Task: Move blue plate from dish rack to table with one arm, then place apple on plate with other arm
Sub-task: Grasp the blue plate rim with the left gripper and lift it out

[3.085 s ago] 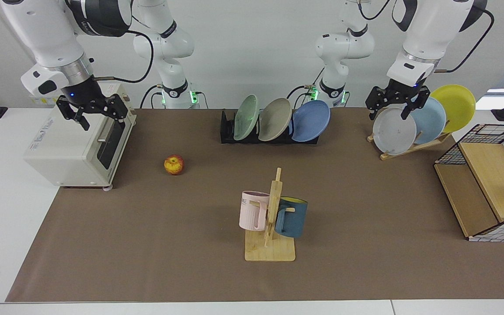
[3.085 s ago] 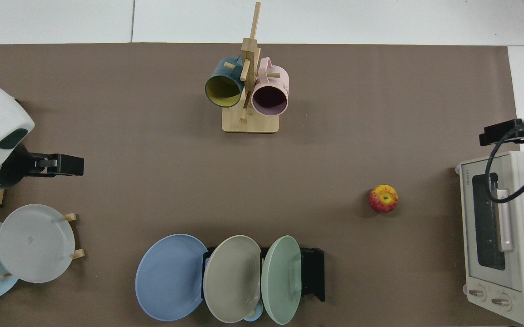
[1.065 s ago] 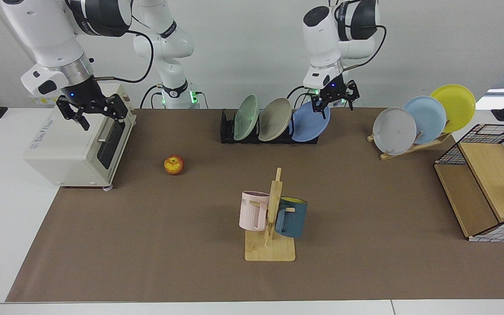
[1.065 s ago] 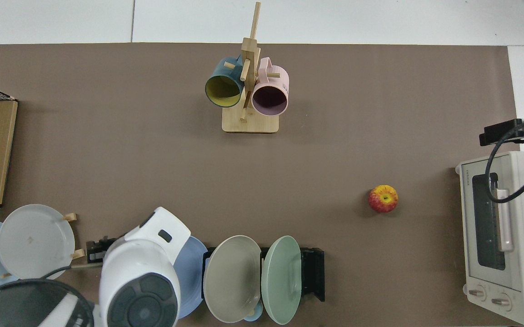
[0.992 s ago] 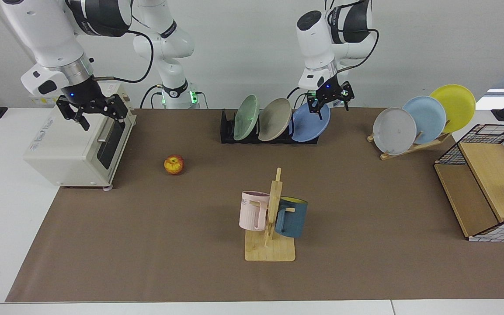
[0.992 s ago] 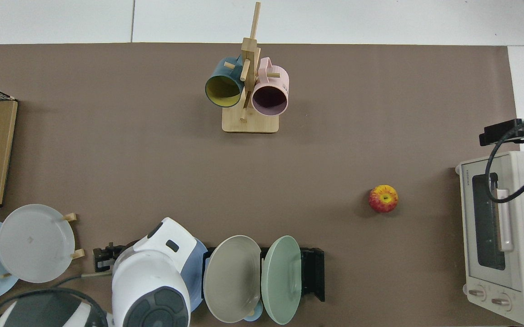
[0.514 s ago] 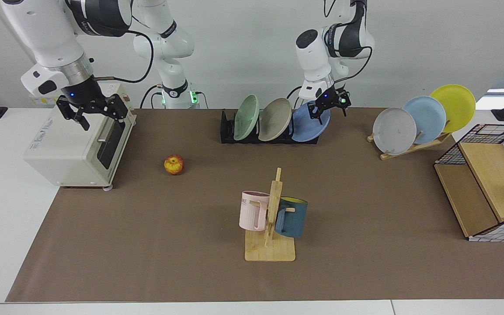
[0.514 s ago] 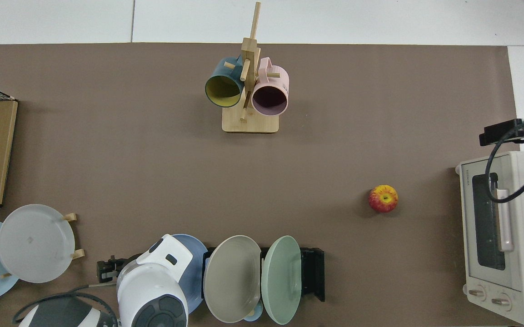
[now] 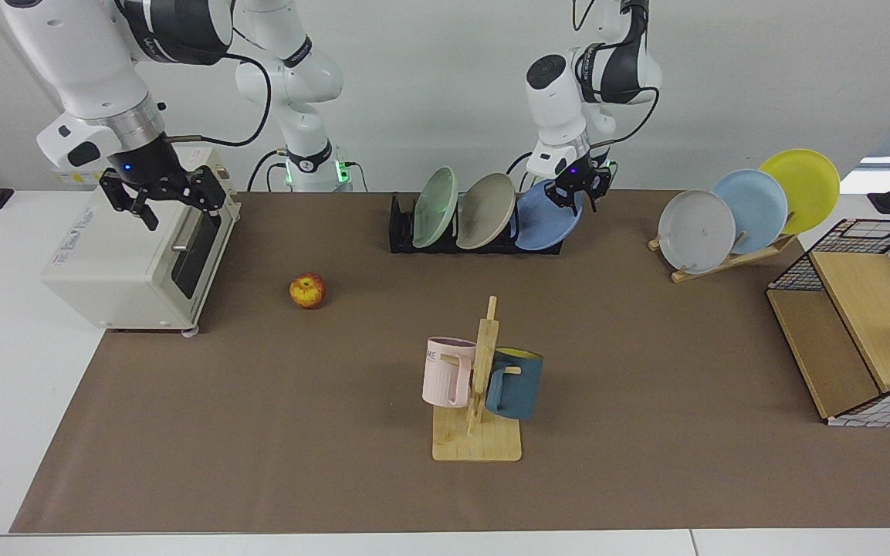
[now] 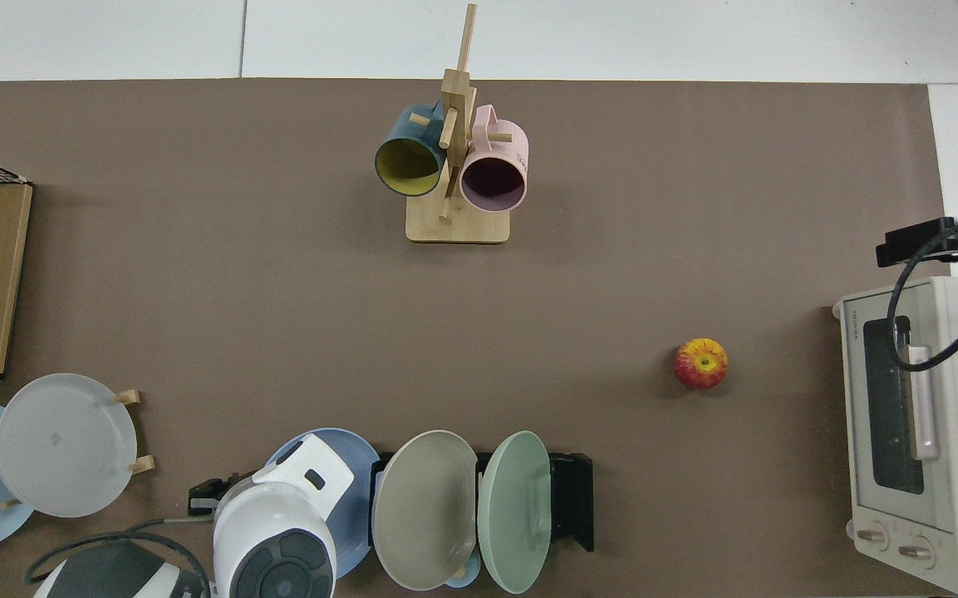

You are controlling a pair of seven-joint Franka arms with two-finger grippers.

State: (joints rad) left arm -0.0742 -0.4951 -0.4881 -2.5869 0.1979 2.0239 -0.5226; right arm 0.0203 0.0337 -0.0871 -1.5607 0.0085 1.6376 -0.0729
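Fingers of the left gripper are closing on the upper rim of the blue plate, which is leaning in the end slot of the dish rack, its face tilting up and toward the facing camera. From above, the arm's wrist is covering most of that plate and hiding the fingertips. Well away, the right gripper is waiting spread apart above the toaster oven, and beyond it the apple is sitting on the table.
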